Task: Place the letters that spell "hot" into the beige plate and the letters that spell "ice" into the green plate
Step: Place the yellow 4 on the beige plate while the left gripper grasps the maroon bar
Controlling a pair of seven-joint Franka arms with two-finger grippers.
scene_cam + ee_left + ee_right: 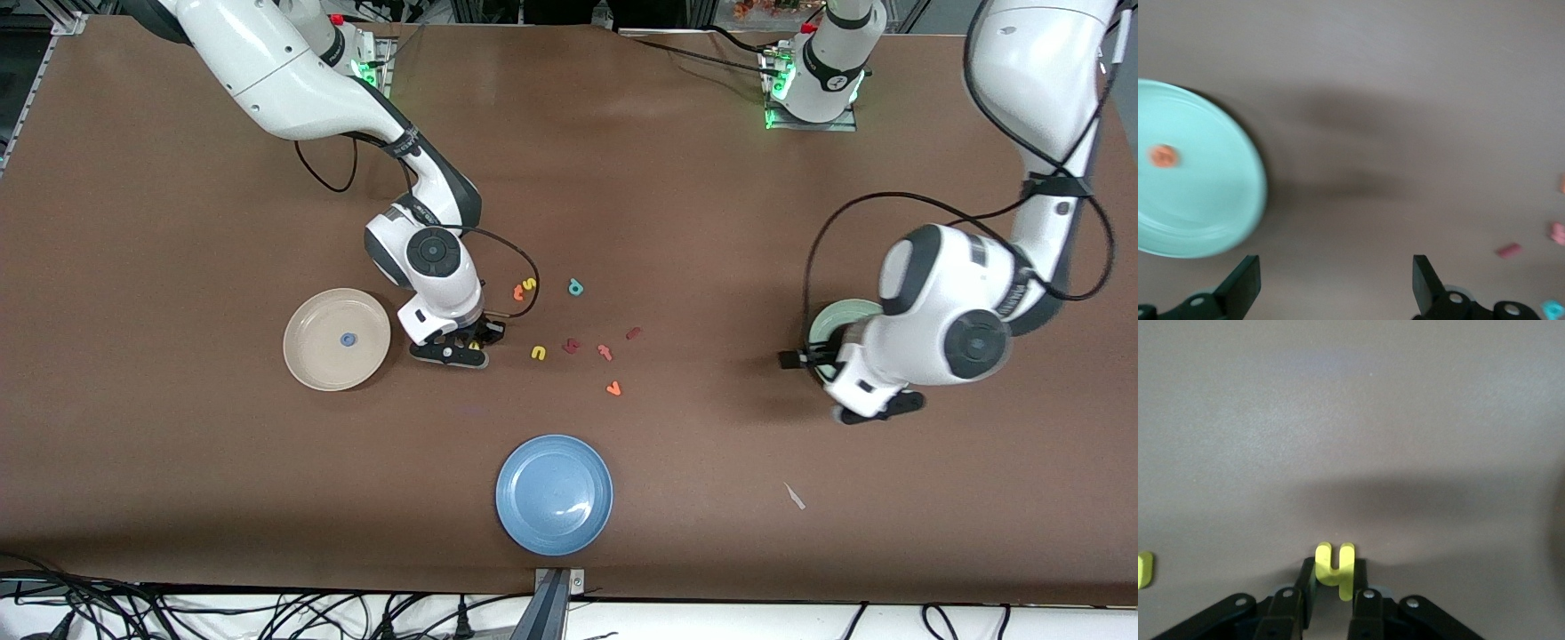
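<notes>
Beige round shallow plate (311, 373), blue foam ring o (348, 340) inside, lies just beside right gripper (472, 342) toward right arm's bench end. Gripper pinched shut on small yellow foam h (1335, 568), stem along fingers. Left gripper (1331, 287) wide open, empty, beside mint-green plate (1211, 227) w/ orange e (1164, 156).

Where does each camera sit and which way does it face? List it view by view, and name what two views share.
Front view: high across the table, facing both arms' bases; beige plate and blue plate show.
Left wrist view: on the left wrist, looking down past the open left gripper at the green plate.
Right wrist view: on the right wrist, looking down at the right gripper shut on the yellow h.
Shared: front and left wrist views both show the green plate.
</notes>
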